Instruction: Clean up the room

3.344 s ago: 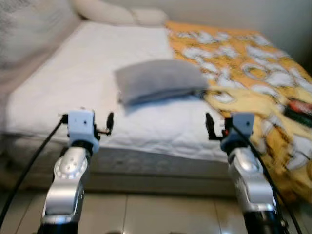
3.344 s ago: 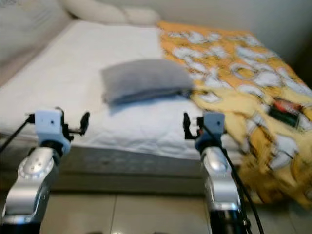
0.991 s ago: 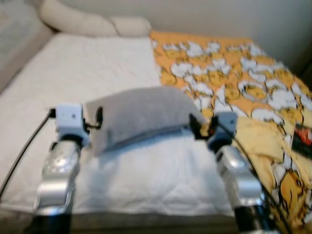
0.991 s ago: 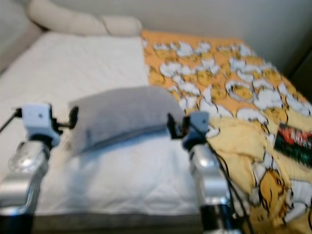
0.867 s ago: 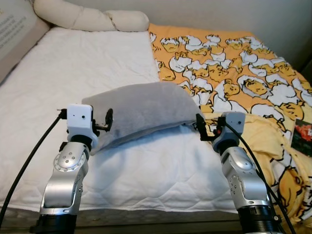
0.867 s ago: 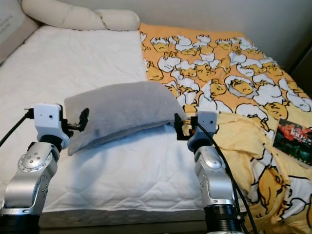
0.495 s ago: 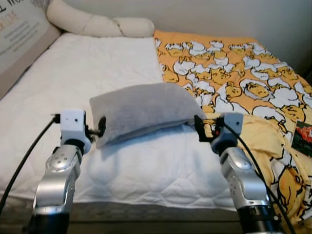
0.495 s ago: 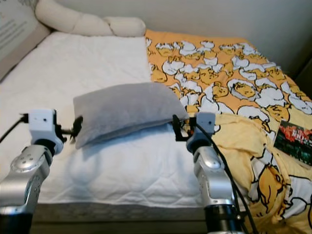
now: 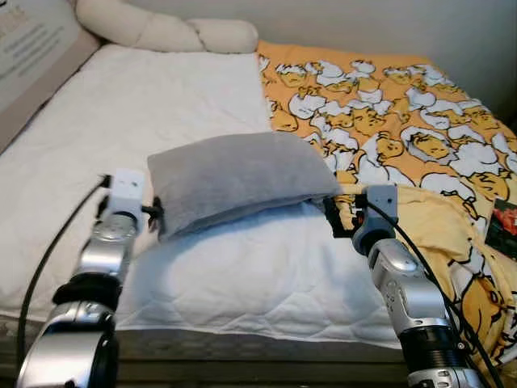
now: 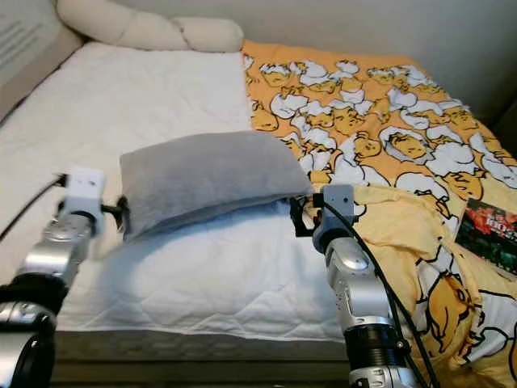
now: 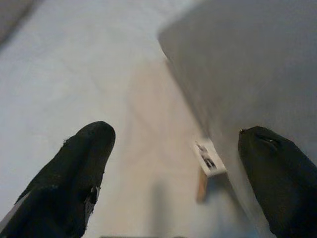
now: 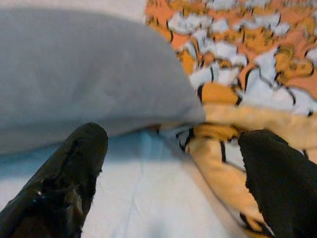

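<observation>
Nearest me, my two silver arms reach out over the foot edge of the bed (image 9: 242,335). My left gripper (image 9: 152,215) sits at the near left corner of the grey pillow (image 9: 234,178), its black fingers (image 11: 81,163) spread apart with the pillow's small sewn tag (image 11: 208,157) between them, one finger against the fabric. My right gripper (image 10: 297,217) hovers just beside the pillow's right corner, fingers (image 12: 74,168) also apart, nothing held, the corner lying in the gap.

The pillow lies crosswise mid-bed on the white quilted mattress cover (image 9: 161,97), its right end touching the orange cartoon-print blanket (image 9: 388,105). I judge I am lining up a two-handed grab. Next I need to push both grippers onto the corners and pinch.

Farther off, a long cream bolster (image 9: 161,32) rests at the head.
</observation>
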